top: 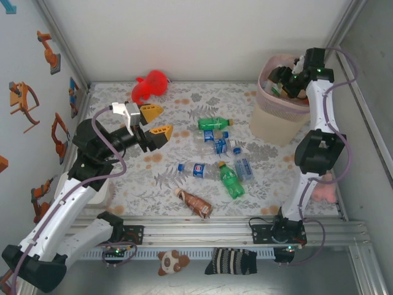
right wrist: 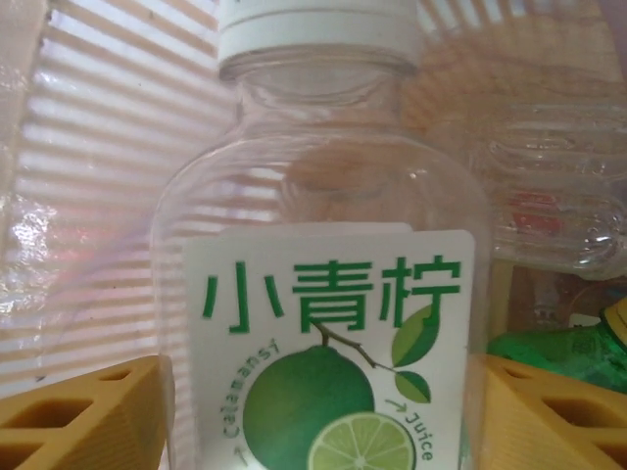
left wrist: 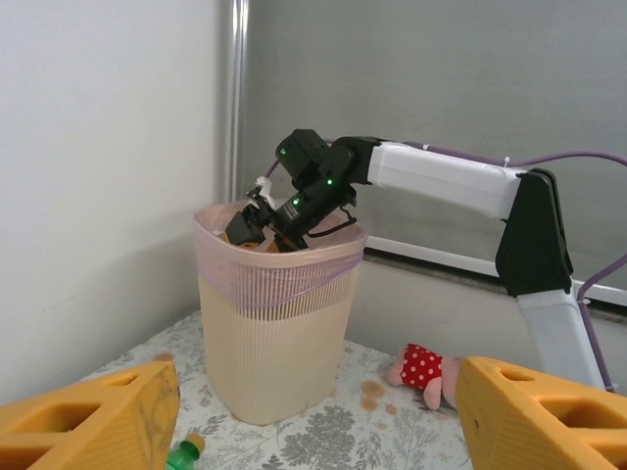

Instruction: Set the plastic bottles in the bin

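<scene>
Several plastic bottles lie mid-table: a green one (top: 213, 123), clear blue-labelled ones (top: 216, 141), a blue-labelled one (top: 195, 169), another green one (top: 231, 180) and a brown one (top: 195, 203). The beige-pink bin (top: 270, 120) (left wrist: 274, 333) stands at the far right. My right gripper (top: 282, 80) (left wrist: 257, 227) (right wrist: 323, 411) reaches into its mouth, its yellow fingers (right wrist: 88, 416) open around a clear lime-labelled bottle (right wrist: 323, 294). More bottles (right wrist: 549, 211) lie inside below it. My left gripper (top: 156, 121) (left wrist: 318, 421) hangs open and empty left of the pile, facing the bin, with a green bottle's cap (left wrist: 181, 455) far below.
A red plush toy (top: 150, 85) sits at the back wall. A pink plush in red polka dots (left wrist: 426, 370) (top: 324, 190) lies right of the bin by the right arm. Walls close in the left, back and right sides. A small plush (top: 170, 261) and a striped sock (top: 231, 261) lie beyond the front rail.
</scene>
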Available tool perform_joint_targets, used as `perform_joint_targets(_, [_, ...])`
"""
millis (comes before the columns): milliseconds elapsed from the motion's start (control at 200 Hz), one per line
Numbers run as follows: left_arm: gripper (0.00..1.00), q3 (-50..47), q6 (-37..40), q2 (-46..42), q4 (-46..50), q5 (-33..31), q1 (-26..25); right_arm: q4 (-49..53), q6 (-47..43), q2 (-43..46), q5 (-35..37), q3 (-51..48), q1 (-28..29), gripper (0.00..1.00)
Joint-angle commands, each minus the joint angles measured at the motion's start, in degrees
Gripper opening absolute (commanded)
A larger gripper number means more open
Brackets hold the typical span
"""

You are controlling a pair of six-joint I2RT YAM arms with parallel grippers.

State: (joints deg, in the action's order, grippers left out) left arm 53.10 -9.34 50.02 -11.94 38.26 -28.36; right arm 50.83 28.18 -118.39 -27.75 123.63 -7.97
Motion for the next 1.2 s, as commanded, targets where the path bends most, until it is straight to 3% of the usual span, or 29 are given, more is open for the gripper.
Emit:
perform_joint_targets(0, [0.74,-0.54,-1.13,-0.24,-0.71,-1.94,0.19,1.74,-0.83,2.05,0.89,2.84,-0.03,0.82])
perform_joint_targets(130, [0.74,-0.8,-1.63,-0.53,1.34,-4.24,0.16,2.78,-1.64,4.3,2.84,3.1,-0.07,0.87])
perform_joint_targets(350, [0.74,-0.98,-3.9,-0.7,6.79,-10.13,0.16,5.01,-3.04,8.21,7.21,3.21,-0.09,0.87])
perform_joint_targets(651, [0.73,-1.27,-9.66,0.33,13.49,-17.07,0.19,5.18,-3.24,12.15,6.65,1.73,-0.06,0.78])
perform_joint_targets(791, [0.72,-0.25,-18.66,2.99,19.49,-21.95,0.15,3.77,-2.51,15.43,5.43,-0.94,0.14,0.76])
perform_joint_targets(1011, [0.68,0.51,-41.01,9.18,35.31,-31.44,0.15,2.41,-2.21,21.3,5.16,-5.14,0.24,0.75])
perform_joint_targets(1197, [0.64,-1.93,-57.41,12.55,42.17,-30.33,0.04,1.6,-2.19,25.14,4.98,-8.2,0.32,0.75])
